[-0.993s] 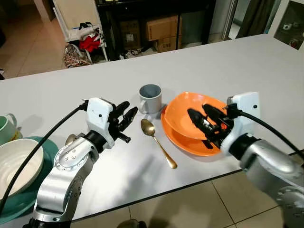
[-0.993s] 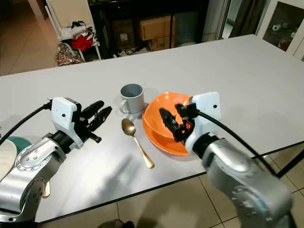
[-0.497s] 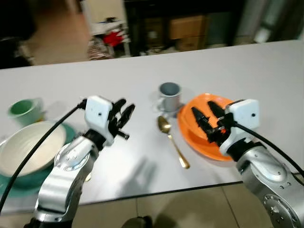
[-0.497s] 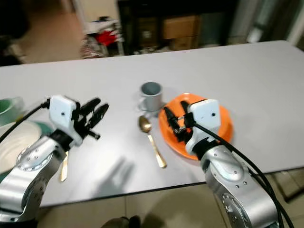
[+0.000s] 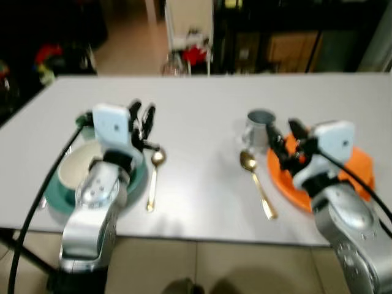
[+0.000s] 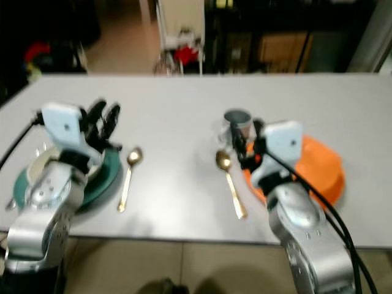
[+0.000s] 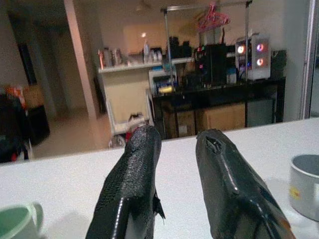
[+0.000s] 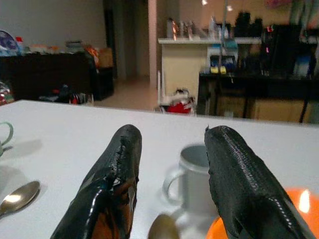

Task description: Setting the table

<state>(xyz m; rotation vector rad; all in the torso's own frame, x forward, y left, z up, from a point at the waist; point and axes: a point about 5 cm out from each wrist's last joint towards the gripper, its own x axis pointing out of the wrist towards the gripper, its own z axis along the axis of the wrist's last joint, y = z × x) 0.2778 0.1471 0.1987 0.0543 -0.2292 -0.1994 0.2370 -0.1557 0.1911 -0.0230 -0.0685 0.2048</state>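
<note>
The left gripper (image 5: 142,116) hovers, fingers apart and empty, above the white bowl (image 5: 81,165) on the teal plate (image 5: 131,181) near the worktop's (image 5: 202,110) left edge. The right gripper (image 5: 286,142), fingers apart, hangs over the orange plate (image 5: 355,168) beside mug (image 5: 258,125) and spoon (image 5: 257,184).

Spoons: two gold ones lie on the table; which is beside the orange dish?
The spoon on the robot's right, lying in front of the grey mug and left of the orange dish, by the right gripper. The other spoon lies beside the teal plate.
</note>
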